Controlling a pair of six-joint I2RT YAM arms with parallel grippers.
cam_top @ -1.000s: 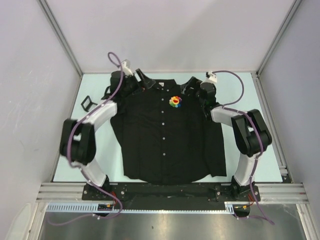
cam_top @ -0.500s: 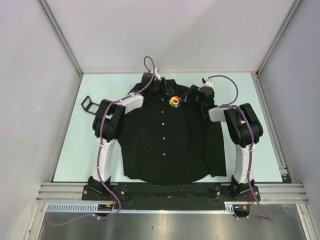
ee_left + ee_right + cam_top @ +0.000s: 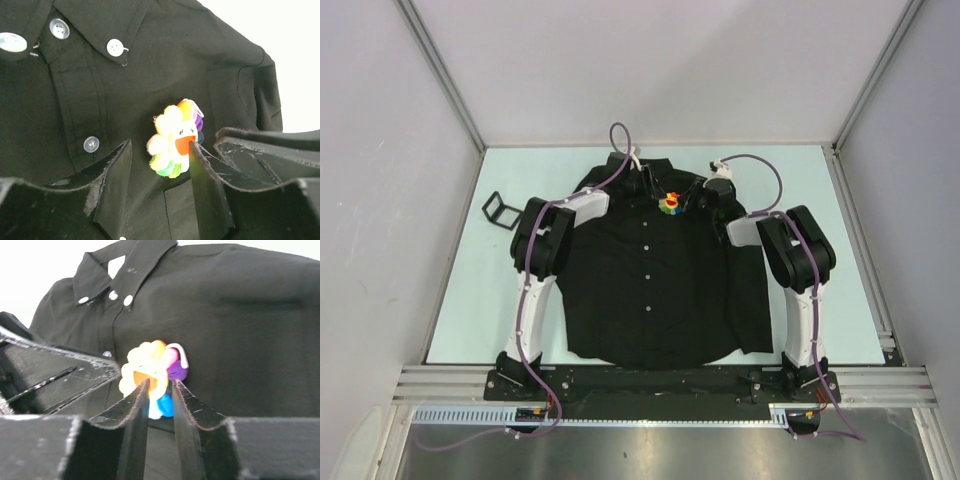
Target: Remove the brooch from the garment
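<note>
The garment (image 3: pixel 650 280), a black button-up shirt, lies flat on the table with its collar at the far end. The rainbow flower brooch (image 3: pixel 670 205) sits on its chest, right of the button row. My right gripper (image 3: pixel 161 384) comes in from the right, its jaws drawn narrow on the brooch's (image 3: pixel 155 369) lower petals. My left gripper (image 3: pixel 160 145) comes from the collar side and stands open. The brooch (image 3: pixel 175 137) is at its tips, against its right finger (image 3: pixel 202 185). Both grippers meet at the brooch in the top view, left gripper (image 3: pixel 655 192) and right gripper (image 3: pixel 696 199).
A small black frame-like object (image 3: pixel 498 208) lies on the pale table (image 3: pixel 850 250) left of the shirt's sleeve. Grey walls with metal posts close in the table on three sides. White shirt buttons (image 3: pixel 115 47) run down beside the brooch.
Both arms have come down to the brooch. The right jaws have narrowed from wide open onto the brooch. The left jaws have narrowed somewhat.
</note>
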